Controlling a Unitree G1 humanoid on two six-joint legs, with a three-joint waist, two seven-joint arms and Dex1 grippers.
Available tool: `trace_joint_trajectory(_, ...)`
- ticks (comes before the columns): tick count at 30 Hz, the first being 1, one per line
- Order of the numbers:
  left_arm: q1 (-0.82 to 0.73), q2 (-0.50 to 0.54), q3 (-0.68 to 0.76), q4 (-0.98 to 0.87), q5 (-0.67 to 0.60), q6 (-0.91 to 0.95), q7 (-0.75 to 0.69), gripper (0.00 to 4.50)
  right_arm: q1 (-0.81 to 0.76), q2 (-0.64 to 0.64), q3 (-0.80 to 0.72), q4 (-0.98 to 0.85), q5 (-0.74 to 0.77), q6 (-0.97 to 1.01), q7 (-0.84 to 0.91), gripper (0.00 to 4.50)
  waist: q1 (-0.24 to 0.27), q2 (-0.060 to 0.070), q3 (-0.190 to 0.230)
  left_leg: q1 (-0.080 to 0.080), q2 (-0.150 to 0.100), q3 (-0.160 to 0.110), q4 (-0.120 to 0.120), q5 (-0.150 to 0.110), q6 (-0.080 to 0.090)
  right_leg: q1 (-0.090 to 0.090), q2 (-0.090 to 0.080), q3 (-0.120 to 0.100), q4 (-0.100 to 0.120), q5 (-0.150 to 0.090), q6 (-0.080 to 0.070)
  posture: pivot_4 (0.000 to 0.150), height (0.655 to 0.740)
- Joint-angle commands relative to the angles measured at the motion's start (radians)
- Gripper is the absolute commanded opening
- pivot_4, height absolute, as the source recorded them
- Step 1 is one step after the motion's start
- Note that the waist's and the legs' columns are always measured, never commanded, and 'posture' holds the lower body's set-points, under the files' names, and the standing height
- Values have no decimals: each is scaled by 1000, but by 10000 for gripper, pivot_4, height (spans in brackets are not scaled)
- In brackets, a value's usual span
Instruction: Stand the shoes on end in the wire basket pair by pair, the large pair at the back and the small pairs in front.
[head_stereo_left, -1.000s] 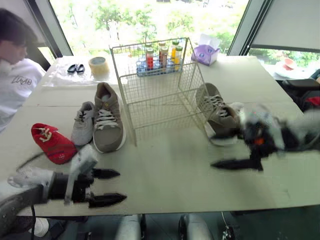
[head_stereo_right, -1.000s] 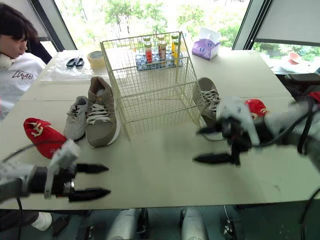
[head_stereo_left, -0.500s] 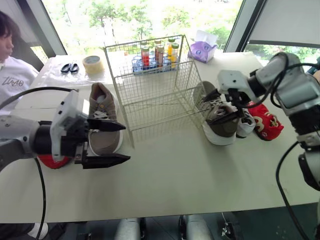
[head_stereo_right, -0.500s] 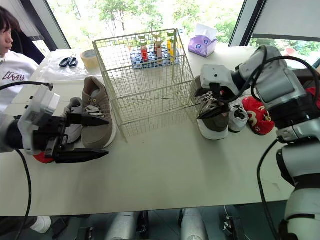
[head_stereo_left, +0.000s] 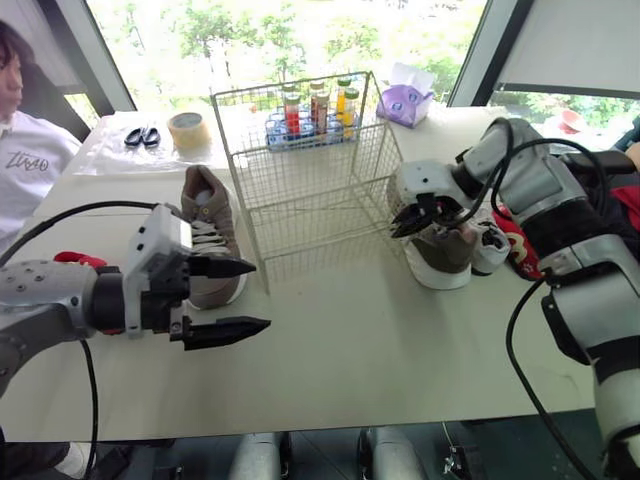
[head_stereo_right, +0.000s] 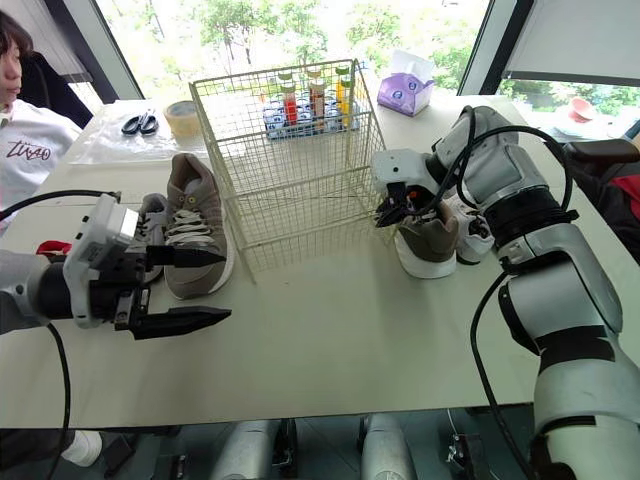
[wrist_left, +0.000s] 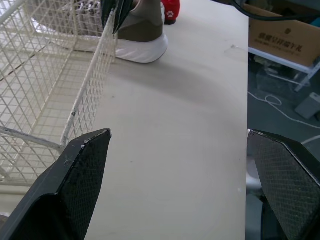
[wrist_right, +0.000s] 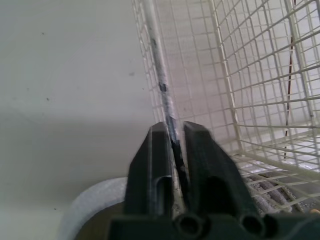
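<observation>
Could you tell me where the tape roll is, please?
In the eye views, the tape roll sits back left, between the scissors and the wire basket.

The right gripper (wrist_right: 175, 132) is travelling from the near table edge up to the large shoe (head_stereo_left: 445, 250) lying to the right of the wire basket (head_stereo_left: 300, 190). Its fingers, spread wide half a second ago, are drawing together until only a narrow slit remains. They are closing on the basket's edge bar, just above the shoe. The left gripper (head_stereo_left: 258, 296) is rising from the near edge and advancing alongside the other large shoe (head_stereo_left: 205, 215). Its fingertips are now reaching past that shoe's toe.
</observation>
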Motion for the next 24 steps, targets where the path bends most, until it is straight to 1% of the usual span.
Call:
trace_joint_trajectory(1,-8,-10,-4,-5,12,-20,18,45000,-8,-18,-70,-66,13,179,-18,420,7,0,0,0,0,0,0,0,0,0,0,0,0,0,0,1500,6675)
trace_joint_trajectory(3,-12,-19,-9,-5,15,-21,27,45000,20,-29,-106,-168,40,324,-24,420,8,0,0,0,0,-1,1,0,0,1,0,0,0,0,0,1500,6675)
trace_joint_trajectory(4,-12,-23,-10,-7,14,-20,31,45000,35,-39,-117,-217,45,366,-25,420,8,0,0,-1,0,-1,1,0,0,1,-1,0,0,0,0,1500,6675)
trace_joint_trajectory(8,-24,-37,-29,0,18,-21,32,45000,155,-116,-159,-489,84,471,-22,420,16,0,0,-1,-1,-2,1,0,0,1,-1,-1,0,0,0,1500,6675)
trace_joint_trajectory(10,-36,-41,-43,10,26,-25,30,45000,203,-144,-169,-577,100,476,-23,420,20,0,0,-2,-1,-2,1,0,0,1,-1,-1,-1,0,0,1500,6675)
trace_joint_trajectory(18,-75,-49,-96,36,61,-32,6,45000,299,-170,-172,-735,152,495,-49,420,3,0,0,-1,0,-1,0,0,0,0,0,-1,0,0,0,1500,6675)
trace_joint_trajectory(24,-78,-53,-115,43,81,-40,-6,45000,311,-158,-160,-750,137,407,-80,420,1,0,0,0,0,-1,0,0,0,0,0,-1,0,0,0,1500,6675)
